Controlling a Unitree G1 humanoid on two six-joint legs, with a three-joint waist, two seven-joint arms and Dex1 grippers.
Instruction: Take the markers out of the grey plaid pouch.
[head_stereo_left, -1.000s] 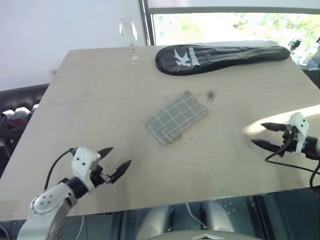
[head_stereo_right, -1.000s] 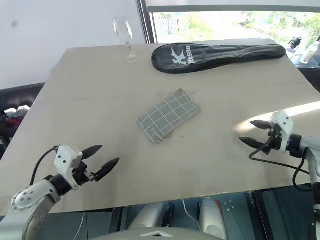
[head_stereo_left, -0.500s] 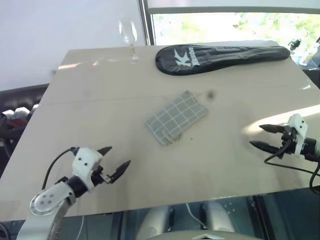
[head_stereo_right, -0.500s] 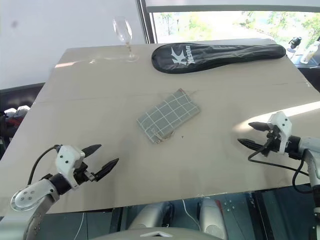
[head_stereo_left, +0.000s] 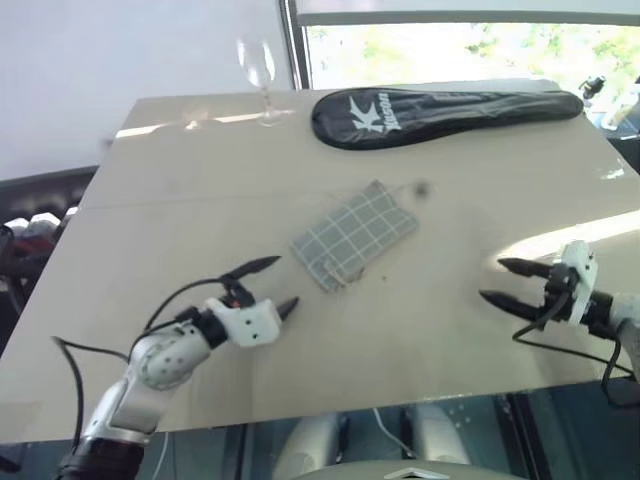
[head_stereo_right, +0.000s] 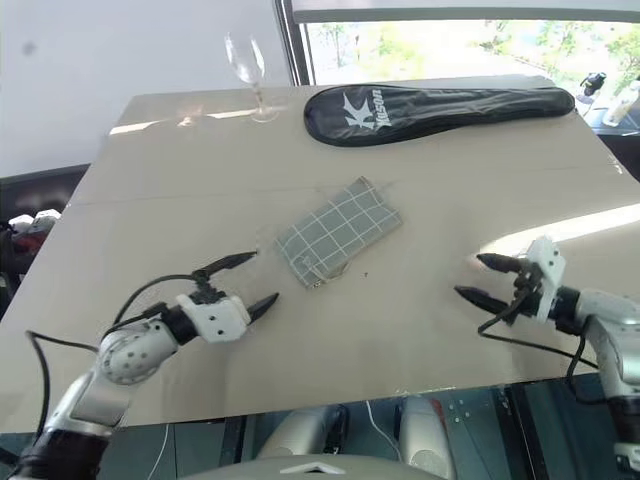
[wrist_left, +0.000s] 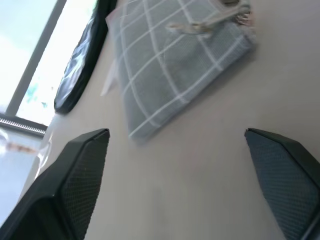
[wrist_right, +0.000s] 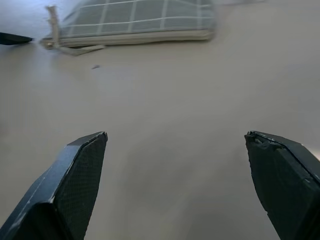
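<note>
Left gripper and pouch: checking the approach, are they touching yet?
Apart. In the left eye view, bare table separates the open left gripper from the pouch.

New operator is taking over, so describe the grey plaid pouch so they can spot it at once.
On the large beige table, look near the middle, in front of the long black racket cover at the far edge. The grey plaid pouch lies flat and askew there; it is the only small grey fabric piece with pale grid lines.
</note>
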